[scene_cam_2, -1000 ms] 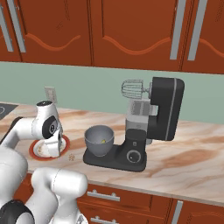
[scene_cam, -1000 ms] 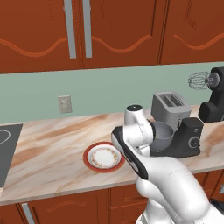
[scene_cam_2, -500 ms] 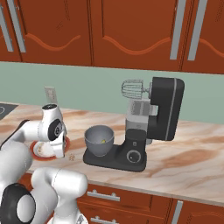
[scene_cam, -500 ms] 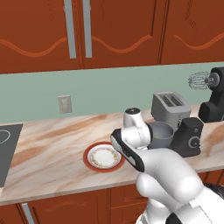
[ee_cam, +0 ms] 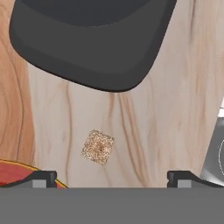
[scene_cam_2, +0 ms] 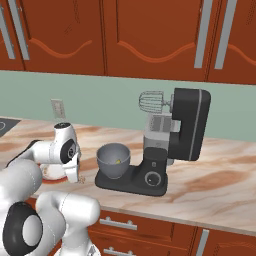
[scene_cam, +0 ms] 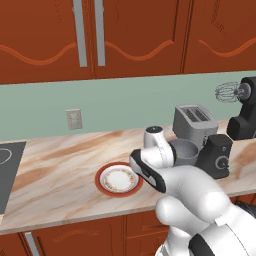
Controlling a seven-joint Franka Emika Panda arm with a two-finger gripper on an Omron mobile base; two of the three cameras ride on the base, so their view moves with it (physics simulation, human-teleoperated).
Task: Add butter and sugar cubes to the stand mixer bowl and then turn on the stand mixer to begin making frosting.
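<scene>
1. Pincer (ee_cam: 111, 177) is hovering with tips spread wide, gripping nothing.
2. Sugar cube (ee_cam: 98, 147) is lying on the desk (ee_cam: 175, 109), just beside the stand mixer (ee_cam: 87, 39) base.
3. Looking light, crumbly: pinch opposite flat faces gently.

Plate (ee_cam: 17, 175) mostly cut off, seemingly

Red-rimmed plate (scene_cam: 119, 180) on marble counter (scene_cam: 60, 170); toaster (scene_cam: 195, 121), seemingly near the backsplash.

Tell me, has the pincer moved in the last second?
Yes. In the right base view the pincer has swung right, off the plate, toward the mixer's base.
</scene>
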